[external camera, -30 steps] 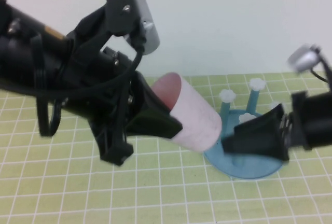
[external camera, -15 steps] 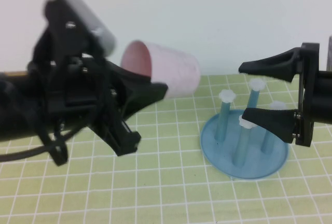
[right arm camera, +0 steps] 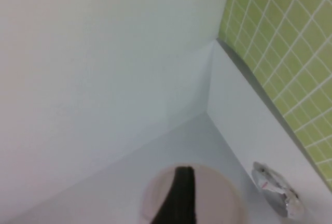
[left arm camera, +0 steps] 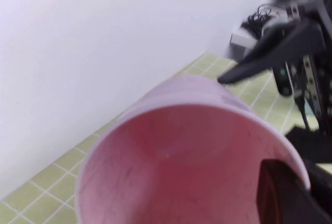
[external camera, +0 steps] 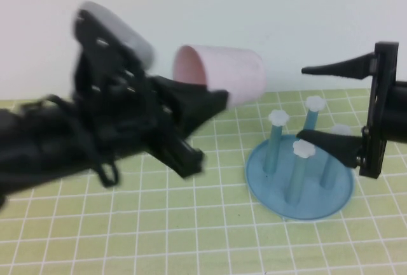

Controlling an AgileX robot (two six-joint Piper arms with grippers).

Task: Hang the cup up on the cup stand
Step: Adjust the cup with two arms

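Since half a second ago the cup has moved right and a little higher, nearer the cup stand; a second ago it sat low, almost touching the stand. The right gripper has edged right since then.

Left gripper — clenched on the cup's rim, one finger inside the mouth. The cup lies on its side in the air, mouth toward the left arm, base toward the right gripper. Nothing visible inside it.

The stand rests on the green grid mat; all four pegs are bare.

Right gripper — jaws spread wide, holding nothing, above the stand's right edge. Open air shows between the cup's base and the right fingertips.
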